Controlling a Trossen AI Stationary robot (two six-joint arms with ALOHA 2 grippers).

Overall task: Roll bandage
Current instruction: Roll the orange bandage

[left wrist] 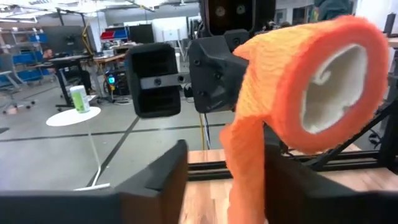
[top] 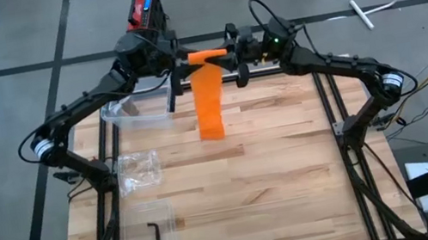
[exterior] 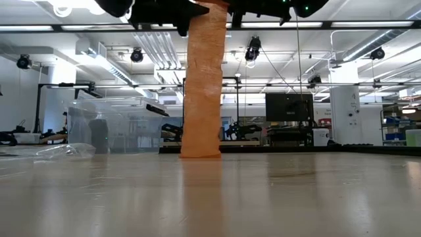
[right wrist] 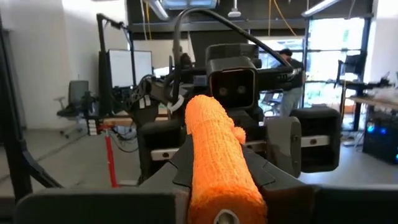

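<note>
An orange bandage roll [top: 207,54] with a white core [left wrist: 333,81] is held level above the table's far middle. Its loose strip [top: 209,103] hangs straight down, and the strip's lower end [exterior: 200,153] reaches the table. My right gripper [right wrist: 221,180] is shut on the roll and comes at it from the right. My left gripper [left wrist: 230,186] is open and faces the roll's other end from the left. Its fingers stand on either side of the hanging strip [left wrist: 249,174]. I cannot tell whether they touch it. My right gripper pinches the roll's two sides [right wrist: 199,180] between its two fingers, at the roll's right end. The fingers come level from the table's right and lie along the roll. The roll is lifted clear and level, with the strip hanging below it.
A clear plastic box [top: 138,111] stands at the far left and also shows in the low view [exterior: 115,125]. A crumpled clear bag [top: 137,172] lies nearer. A clear lid with a black handle [top: 154,239] lies at the near left. The table's right half is bare wood [top: 292,168].
</note>
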